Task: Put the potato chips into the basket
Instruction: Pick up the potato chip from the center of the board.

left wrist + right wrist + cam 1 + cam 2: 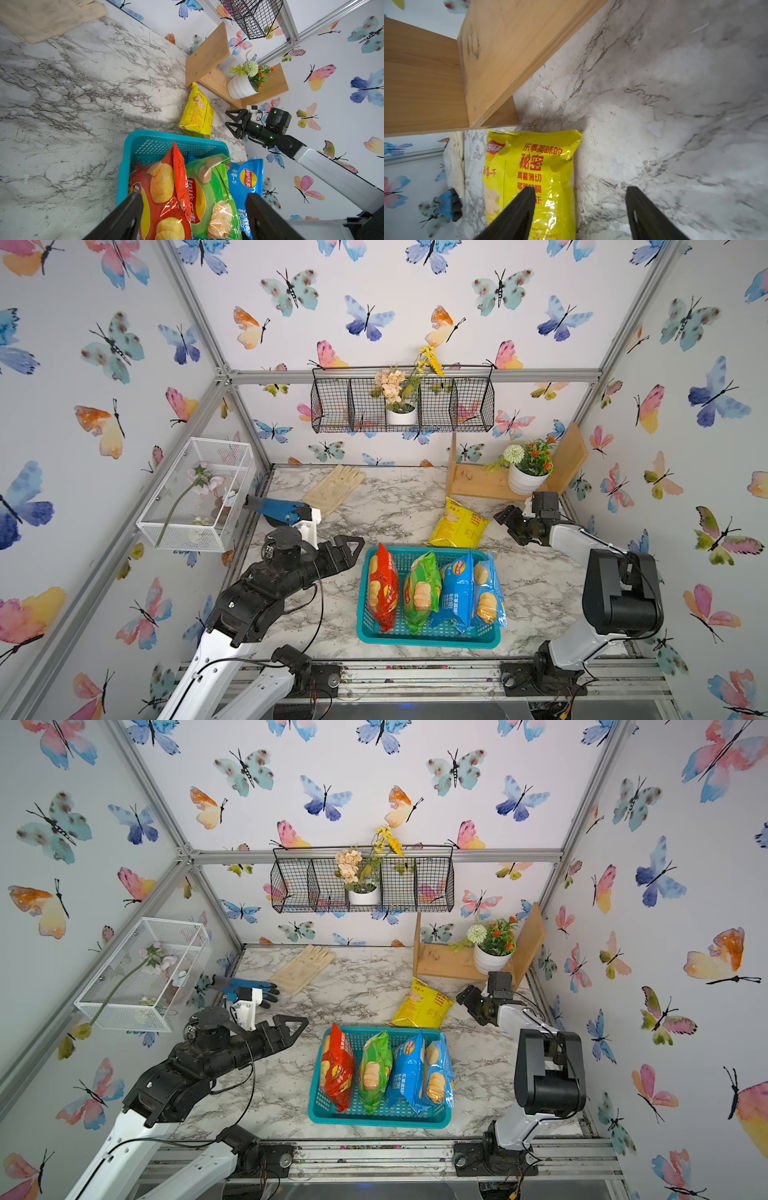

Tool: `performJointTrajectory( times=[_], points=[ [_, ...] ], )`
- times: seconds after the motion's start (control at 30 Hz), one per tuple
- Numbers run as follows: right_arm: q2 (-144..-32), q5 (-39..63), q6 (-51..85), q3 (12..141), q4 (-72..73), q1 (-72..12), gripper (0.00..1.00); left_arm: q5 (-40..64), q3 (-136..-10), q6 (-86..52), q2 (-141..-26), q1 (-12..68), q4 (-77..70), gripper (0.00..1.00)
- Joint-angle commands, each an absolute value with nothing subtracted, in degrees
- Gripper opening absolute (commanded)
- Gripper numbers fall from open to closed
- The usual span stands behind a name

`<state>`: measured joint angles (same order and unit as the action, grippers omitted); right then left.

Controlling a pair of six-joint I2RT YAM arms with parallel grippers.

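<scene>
Our left gripper point(350, 549) hangs with its jaws spread wide and nothing between them, just off the far left corner of the teal basket point(428, 640). We judge it waits there so that the basket's mouth is free.

Inside the basket four potato-chip bags stand on edge, side by side and leaning on one another, which is how so many fit. They are the red bag point(382, 589), the green bag point(422, 593), the deeper blue bag point(455, 593) and the paler blue bag point(488, 593). The round red-and-yellow Lay's logo shows on several. On the green one we read "Lay's" with "乐事" sideways, and on the deeper blue one "乐事一下" beside the logo.

The fifth, the yellow bag point(457, 526), is not yet in. It lies flat on the marble table point(399, 506), back panel up, just beyond the basket's far right corner. Its far end is close to the foot of the wooden shelf point(478, 485); whether it touches the wood we cannot tell. Its print reads "乐事美味的秘密" and, below that, "真薯薄切".

Our right gripper point(508, 526) sits low beside that bag's right edge, jaws apart and empty. In its wrist view one finger shows against the foil and the other against bare marble. We take this as the approach to the last pick. The slippery, puffed foil will want a bite on an edge or seam.
</scene>
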<state>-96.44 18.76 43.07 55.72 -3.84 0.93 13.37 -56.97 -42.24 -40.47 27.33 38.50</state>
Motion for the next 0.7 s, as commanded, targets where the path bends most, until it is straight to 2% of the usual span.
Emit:
performJointTrajectory(
  times=[0.0,0.27,0.67],
  points=[
    [-98.73,22.02,49.66,57.08,2.81,0.70,0.74,14.02,-55.39,-42.95,-39.22,26.97,39.51,0.83],
    [-102.98,22.41,59.35,54.69,10.15,0.70,0.69,14.15,-54.14,-43.86,-38.23,26.95,39.29,0.83],
    [-104.87,22.73,65.71,51.62,16.54,0.62,0.66,14.50,-53.04,-44.21,-38.84,26.96,38.11,0.83]
  ],
)
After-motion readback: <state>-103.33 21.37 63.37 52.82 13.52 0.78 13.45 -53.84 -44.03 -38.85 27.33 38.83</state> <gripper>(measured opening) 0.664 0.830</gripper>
